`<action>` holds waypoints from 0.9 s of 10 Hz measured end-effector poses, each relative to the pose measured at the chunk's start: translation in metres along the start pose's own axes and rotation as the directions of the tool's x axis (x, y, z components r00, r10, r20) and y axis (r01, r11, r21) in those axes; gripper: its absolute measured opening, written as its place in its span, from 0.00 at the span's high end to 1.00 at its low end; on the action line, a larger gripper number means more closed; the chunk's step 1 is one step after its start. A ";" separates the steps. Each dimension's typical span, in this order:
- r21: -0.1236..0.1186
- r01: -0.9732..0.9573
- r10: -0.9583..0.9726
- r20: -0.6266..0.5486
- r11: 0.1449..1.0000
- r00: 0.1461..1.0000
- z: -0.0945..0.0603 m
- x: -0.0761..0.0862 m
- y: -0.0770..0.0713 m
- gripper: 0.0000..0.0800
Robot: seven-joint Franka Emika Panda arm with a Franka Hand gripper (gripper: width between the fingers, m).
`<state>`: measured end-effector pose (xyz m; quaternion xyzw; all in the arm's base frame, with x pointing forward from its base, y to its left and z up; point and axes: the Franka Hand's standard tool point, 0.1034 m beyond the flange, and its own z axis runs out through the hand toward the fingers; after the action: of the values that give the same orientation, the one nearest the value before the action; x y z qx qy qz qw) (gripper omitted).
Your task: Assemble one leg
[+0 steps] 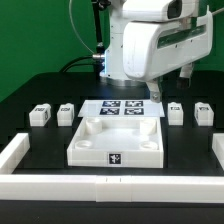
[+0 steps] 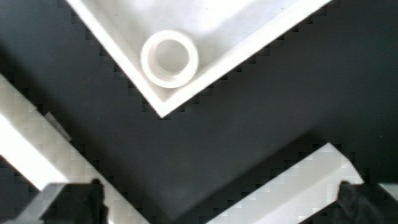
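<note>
Four small white legs with marker tags stand on the black table in the exterior view. Two are at the left and two at the right. The large white square panel lies in the middle. My gripper hangs above the table near the panel's far right corner, apart from every leg. In the wrist view the gripper is open and empty, with one dark finger at each side. A panel corner with a round socket shows beyond it. No leg shows in the wrist view.
The marker board lies behind the panel. A low white wall borders the table at the left, front and right. A white strip crosses the wrist view close to the fingers; I cannot tell what it belongs to.
</note>
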<state>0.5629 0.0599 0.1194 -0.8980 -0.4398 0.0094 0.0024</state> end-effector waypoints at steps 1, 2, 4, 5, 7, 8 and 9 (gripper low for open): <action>0.000 0.000 0.000 0.000 1.000 1.000 0.000 0.000 0.000 0.19; 0.000 0.000 0.000 0.000 1.000 1.000 0.000 0.000 0.000 0.19; 0.000 0.000 0.000 0.000 1.000 1.000 0.000 0.000 0.000 0.19; 0.000 0.000 0.000 0.000 1.000 1.000 0.000 0.000 0.000 0.19; 0.000 0.000 0.000 0.000 1.000 1.000 0.000 0.000 0.000 0.19; 0.000 0.000 0.000 0.000 1.000 1.000 0.000 0.000 0.000 0.19; 0.000 0.000 0.000 0.000 1.000 1.000 0.000 0.000 0.000 0.19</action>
<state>0.5628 0.0599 0.1193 -0.8981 -0.4396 0.0095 0.0026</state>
